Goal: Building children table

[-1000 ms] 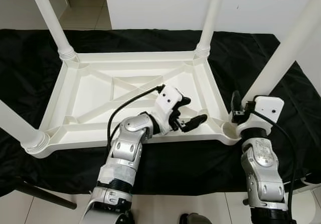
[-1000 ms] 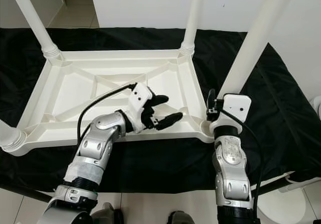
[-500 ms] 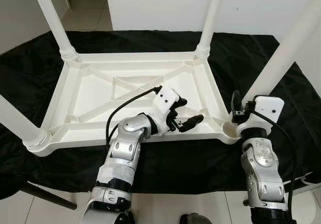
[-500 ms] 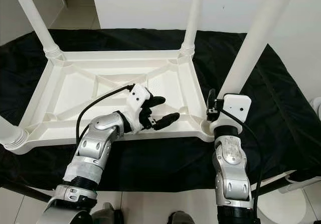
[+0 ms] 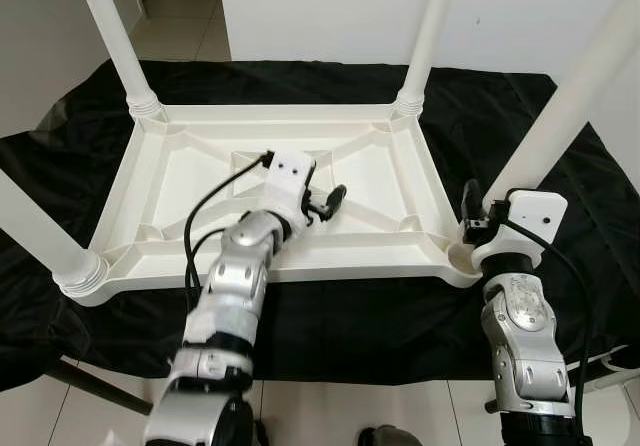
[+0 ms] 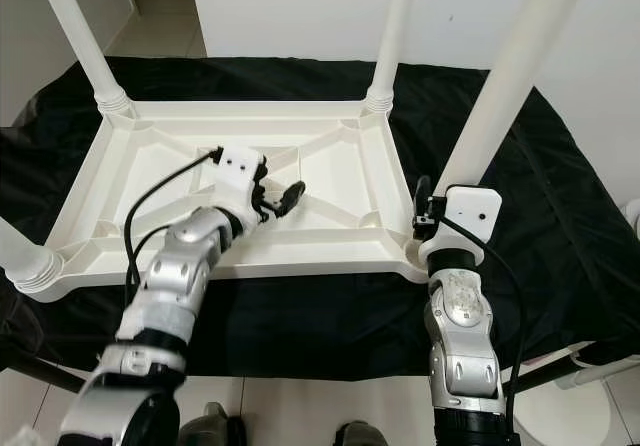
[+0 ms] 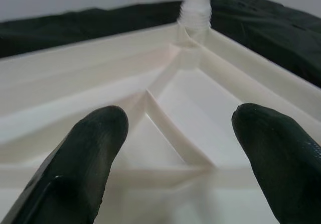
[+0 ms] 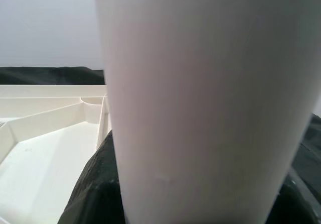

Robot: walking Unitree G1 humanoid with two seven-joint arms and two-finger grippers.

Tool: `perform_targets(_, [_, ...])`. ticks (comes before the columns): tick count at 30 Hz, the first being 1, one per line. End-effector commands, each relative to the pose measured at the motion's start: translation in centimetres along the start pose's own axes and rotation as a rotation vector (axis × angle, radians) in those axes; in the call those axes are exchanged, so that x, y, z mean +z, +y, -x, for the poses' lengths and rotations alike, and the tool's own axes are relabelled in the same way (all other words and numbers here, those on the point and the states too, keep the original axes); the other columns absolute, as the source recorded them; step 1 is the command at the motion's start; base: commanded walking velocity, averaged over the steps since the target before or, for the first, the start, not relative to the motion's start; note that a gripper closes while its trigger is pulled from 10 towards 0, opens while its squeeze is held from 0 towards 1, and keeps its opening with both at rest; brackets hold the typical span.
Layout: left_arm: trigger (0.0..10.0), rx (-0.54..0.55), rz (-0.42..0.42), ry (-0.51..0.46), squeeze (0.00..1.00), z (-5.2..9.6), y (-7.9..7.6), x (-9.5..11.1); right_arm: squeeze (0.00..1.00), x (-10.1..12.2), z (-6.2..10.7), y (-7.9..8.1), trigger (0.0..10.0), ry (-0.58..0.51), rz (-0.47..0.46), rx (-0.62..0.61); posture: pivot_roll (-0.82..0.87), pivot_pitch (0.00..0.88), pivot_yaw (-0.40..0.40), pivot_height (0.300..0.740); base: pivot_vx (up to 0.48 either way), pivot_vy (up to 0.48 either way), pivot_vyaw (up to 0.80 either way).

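A white plastic table top (image 5: pixel 190 181) lies upside down on a black cloth. Legs stand at its far left (image 5: pixel 110 36), far right (image 5: pixel 430 26) and near left (image 5: pixel 30 236) corners. At the near right corner a fourth leg (image 5: pixel 570 96) rises tilted, and my right gripper (image 5: pixel 487 216) is shut on its lower end; its dark fingers (image 8: pixel 95 194) flank the leg (image 8: pixel 200 108) in the right wrist view. My left gripper (image 5: pixel 325 204) hovers open above the ribbed middle of the underside, holding nothing; its fingertips (image 7: pixel 100 133) spread wide over the cross ribs.
The black cloth (image 5: pixel 330 326) covers the low surface under the table top and drops off at the near edge onto tiled floor (image 5: pixel 400 411). A white wall stands behind. A dark bar (image 5: pixel 90 391) shows at the lower left, a white object (image 6: pixel 590 406) at the lower right.
My left gripper has swung from the table's near rim leftward and farther in, over the middle of the underside, still open. The right gripper and its leg have held still.
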State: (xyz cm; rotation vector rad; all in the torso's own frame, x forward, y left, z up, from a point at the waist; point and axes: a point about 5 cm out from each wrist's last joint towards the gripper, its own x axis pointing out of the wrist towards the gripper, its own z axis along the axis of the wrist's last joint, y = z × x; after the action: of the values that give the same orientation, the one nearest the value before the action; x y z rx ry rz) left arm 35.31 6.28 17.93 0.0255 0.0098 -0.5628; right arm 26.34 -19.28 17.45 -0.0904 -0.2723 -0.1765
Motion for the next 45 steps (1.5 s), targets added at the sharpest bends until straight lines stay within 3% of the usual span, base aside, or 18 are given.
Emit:
perform_targets(1, [10.0, 0.093, 0.051, 0.004, 0.0, -0.8, -0.8, 0.0, 0.0, 0.1, -0.1, -0.2, 10.0, -0.011, 0.0, -0.015, -0.01, 0.026, -0.01, 0.74, 0.0, 0.0, 0.0])
perform_targets(6, [10.0, 0.172, 0.066, 0.006, 0.0, -0.8, 0.0, 0.0, 0.0, 0.1, -0.1, -0.2, 10.0, -0.01, 0.0, -0.015, -0.01, 0.028, -0.011, 0.74, 0.0, 0.0, 0.0])
perform_targets(7, [10.0, 0.248, 0.077, 0.003, 0.0, -0.9, 0.6, 0.1, 0.0, 0.1, 0.0, -0.1, 10.0, -0.008, 0.001, -0.015, -0.01, 0.027, -0.01, 0.74, 0.0, 0.0, 0.0])
perform_targets(11, [10.0, 0.332, 0.095, -0.006, 0.0, -0.9, 1.3, 0.2, 0.0, -0.1, 0.1, 0.0, 10.0, -0.003, 0.002, -0.009, 0.0, 0.023, -0.006, 0.74, 0.0, 0.0, 0.0])
perform_targets(15, [10.0, 0.341, 0.104, -0.024, 0.0, -0.9, 1.3, 0.4, 0.0, -0.2, 0.2, 0.1, 10.0, 0.0, 0.004, -0.005, 0.0, 0.022, -0.005, 0.74, 0.0, 0.0, 0.0])
perform_targets(20, [10.0, 0.394, 0.21, -0.154, 0.0, -0.4, 1.6, 1.9, 0.0, -0.1, 0.2, 0.3, 10.0, -0.013, 0.033, 0.019, -0.01, 0.009, 0.035, 0.74, 0.0, 0.0, 0.0])
perform_targets(23, [10.0, 0.392, 0.233, -0.213, 0.0, -0.3, 2.0, 3.2, 0.0, -0.4, -0.1, 0.4, 10.0, -0.01, 0.062, 0.034, -0.01, 0.005, 0.057, 0.74, 0.0, 0.0, 0.0])
perform_targets(28, [10.0, 0.362, 0.272, -0.219, 0.0, -0.4, 2.2, 3.5, 0.0, -0.8, -0.2, 0.4, 10.0, 0.005, 0.083, 0.036, -0.01, 0.001, 0.068, 0.74, 0.0, 0.0, 0.0])
perform_targets(31, [10.0, 0.201, 0.227, -0.236, 0.0, -0.6, 1.6, 4.0, 0.0, -1.5, 0.0, 0.2, 10.0, 0.027, 0.08, 0.029, -0.01, 0.003, 0.061, 0.74, 0.0, 0.0, 0.0])
perform_targets(32, [10.0, 0.201, 0.227, -0.236, 0.0, -0.6, 1.6, 4.0, 0.0, -1.5, 0.0, 0.2, 10.0, 0.027, 0.08, 0.029, -0.01, 0.003, 0.061, 0.74, 0.0, 0.0, 0.0])
perform_targets(34, [10.0, 0.07, 0.158, -0.271, 0.0, -0.3, 0.6, 4.1, 0.0, -1.7, 0.2, 0.0, 10.0, 0.041, 0.063, 0.004, -0.01, 0.004, 0.042, 0.74, 0.0, 0.0, 0.0])
perform_targets(37, [10.0, 0.023, 0.136, -0.276, 0.0, -0.2, 0.1, 4.0, 0.0, -1.8, 0.3, 0.1, 10.0, 0.043, 0.061, -0.001, -0.01, 0.004, 0.042, 0.74, 0.0, 0.0, 0.0])
perform_targets(38, [10.0, -0.073, 0.104, -0.291, 0.0, 0.2, -0.9, 3.9, 0.0, -1.9, 0.5, 0.1, 10.0, 0.042, 0.063, -0.001, -0.01, 0.001, 0.031, 0.74, 0.0, 0.0, 0.0])
perform_targets(41, [10.0, -0.073, 0.104, -0.291, 0.0, 0.2, -0.9, 3.9, 0.0, -1.9, 0.5, 0.1, 10.0, 0.042, 0.063, -0.001, -0.01, 0.001, 0.031, 0.74, 0.0, 0.0, 0.0])
perform_targets(44, [10.0, -0.361, 0.036, -0.295, 0.0, 2.0, -4.5, 2.3, 0.0, -2.1, 1.1, 0.5, 10.0, 0.04, 0.022, 0.023, -0.02, 0.0, 0.017, 0.74, 0.0, 0.0, 0.0])
perform_targets(45, [10.0, -0.361, 0.036, -0.295, 0.0, 2.0, -4.5, 2.3, 0.0, -2.1, 1.1, 0.5, 10.0, 0.04, 0.022, 0.023, -0.02, 0.0, 0.017, 0.74, 0.0, 0.0, 0.0])
